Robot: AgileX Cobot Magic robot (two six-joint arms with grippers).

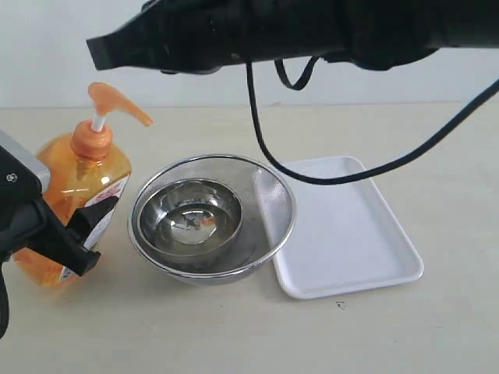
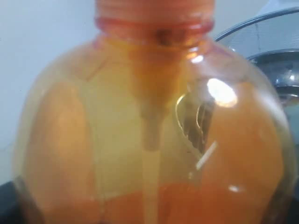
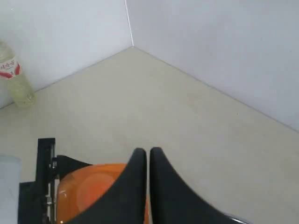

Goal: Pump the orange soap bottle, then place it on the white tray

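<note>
A round steel mesh bowl (image 1: 273, 204) sits on a pale beige surface (image 1: 234, 327). A smaller shiny steel bowl (image 1: 168, 204) is nested inside it, with an orange speck at its bottom. Far off, a pale clear bottle (image 3: 14, 77) with a red-and-white label stands against a white wall (image 3: 210, 46).

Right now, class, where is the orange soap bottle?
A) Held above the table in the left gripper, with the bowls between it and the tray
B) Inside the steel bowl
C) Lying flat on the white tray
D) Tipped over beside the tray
A: the orange soap bottle is held above the table in the left gripper, and the nested steel bowls sit between it and the white tray.
</note>
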